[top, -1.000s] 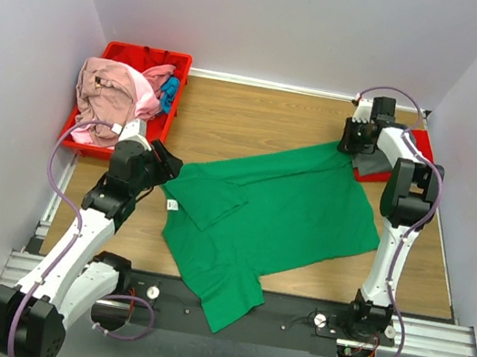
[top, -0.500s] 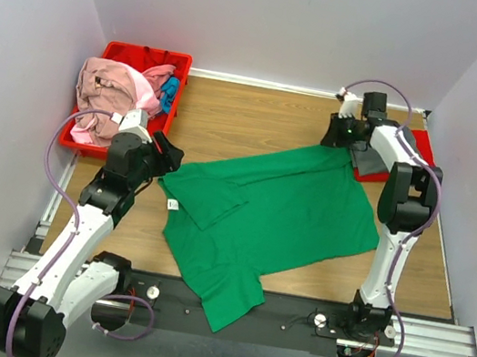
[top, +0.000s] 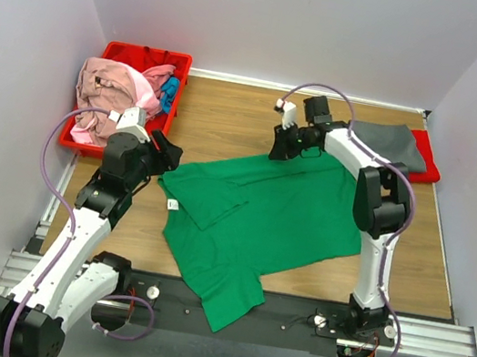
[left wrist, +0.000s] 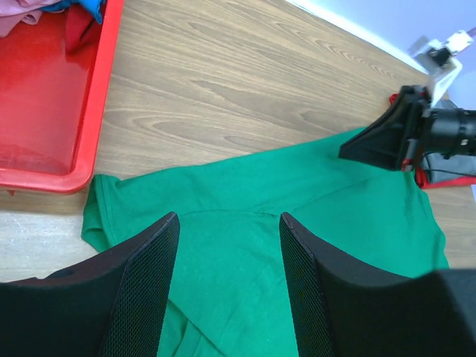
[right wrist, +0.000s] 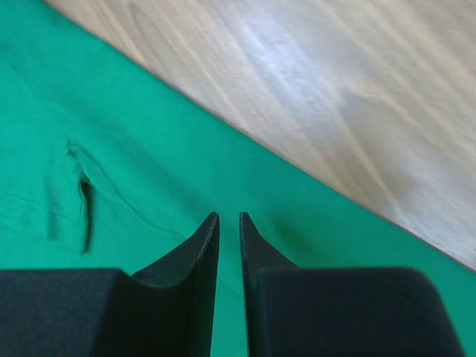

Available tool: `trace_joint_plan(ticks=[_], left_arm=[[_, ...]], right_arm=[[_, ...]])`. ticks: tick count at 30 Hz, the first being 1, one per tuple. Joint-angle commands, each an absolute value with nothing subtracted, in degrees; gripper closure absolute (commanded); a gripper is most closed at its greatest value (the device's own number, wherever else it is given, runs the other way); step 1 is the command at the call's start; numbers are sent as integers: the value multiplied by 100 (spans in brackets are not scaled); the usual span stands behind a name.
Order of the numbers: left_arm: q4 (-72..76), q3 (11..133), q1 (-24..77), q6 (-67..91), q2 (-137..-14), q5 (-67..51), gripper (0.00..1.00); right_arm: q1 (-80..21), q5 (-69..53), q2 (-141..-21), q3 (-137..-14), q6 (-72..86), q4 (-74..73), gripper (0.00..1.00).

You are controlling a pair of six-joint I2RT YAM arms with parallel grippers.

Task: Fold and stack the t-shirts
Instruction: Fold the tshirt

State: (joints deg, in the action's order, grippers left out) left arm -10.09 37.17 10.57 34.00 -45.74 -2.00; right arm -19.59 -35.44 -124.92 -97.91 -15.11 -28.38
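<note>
Starting with the green t-shirt (top: 287, 215): spread across the middle of the table (top: 232, 113), skewed and mostly flat, with a flap turned in over the body on the left side and the white neck label (top: 172, 206) showing at that edge. One sleeve draped off the near edge toward the arm bases. Probably laid out wide like this to offer each arm an edge to take for a fold.

At the far edge of that shirt, the right gripper (top: 280, 144), low over the cloth. Fingers (right wrist: 197, 253) almost pressed together in the wrist view, with only a thin slit and green showing through it, and nothing pinched. Reads as lining up on the border between cloth and bare wood, not as a grip.

At the left edge, the left gripper (left wrist: 229, 223), spread wide with nothing between the fingers, poised above the shirt near the turned-in flap. Judged ready to come down and pinch there, so as to share the fold with the other arm.

Further out, at the far right, the dark grey t-shirt (top: 393, 143), lying flat and compact on a folded red t-shirt. Looks like the start of the stack, kept well apart from the working space.

At the far left, the pink t-shirt (top: 110, 91) heaped beside the blue t-shirt (top: 170, 91) in the red bin (top: 149, 56), crumpled and seemingly not yet folded.
</note>
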Motion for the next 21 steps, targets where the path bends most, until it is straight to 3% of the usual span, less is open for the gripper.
trace_joint_plan(ticks=[1, 4, 6, 7, 10, 13, 17, 21], left_arm=[[-1125, 3841, 1028, 3278, -4500, -264, 36], [-1046, 3788, 1028, 3243, -4526, -395, 34], [-871, 3692, 1028, 3191, -4491, -631, 25], [-714, 3613, 1028, 3173, -4465, -833, 16], [-467, 3525, 1028, 3138, -4491, -1255, 7], [-194, 3516, 1028, 3059, -4728, -2081, 8], [-403, 3673, 1370, 2936, -5079, -2707, 20], [-1158, 4043, 3079, 2865, -5256, -1917, 23]], right_arm=[[-2197, -3077, -12796, -9844, -1564, -2935, 77], [-2276, -2945, -12902, -9914, -1477, -2927, 77], [-2285, -2795, -13016, -9984, -1433, -2935, 77], [-2285, -2717, -13060, -10010, -1441, -2936, 77], [-2285, -2707, -13017, -10002, -1520, -2944, 77], [-2276, -2900, -12657, -9897, -1756, -2962, 73], [-2285, -3217, -11806, -9484, -2197, -3067, 58], [-2241, -3252, -10639, -8826, -2522, -3120, 47]])
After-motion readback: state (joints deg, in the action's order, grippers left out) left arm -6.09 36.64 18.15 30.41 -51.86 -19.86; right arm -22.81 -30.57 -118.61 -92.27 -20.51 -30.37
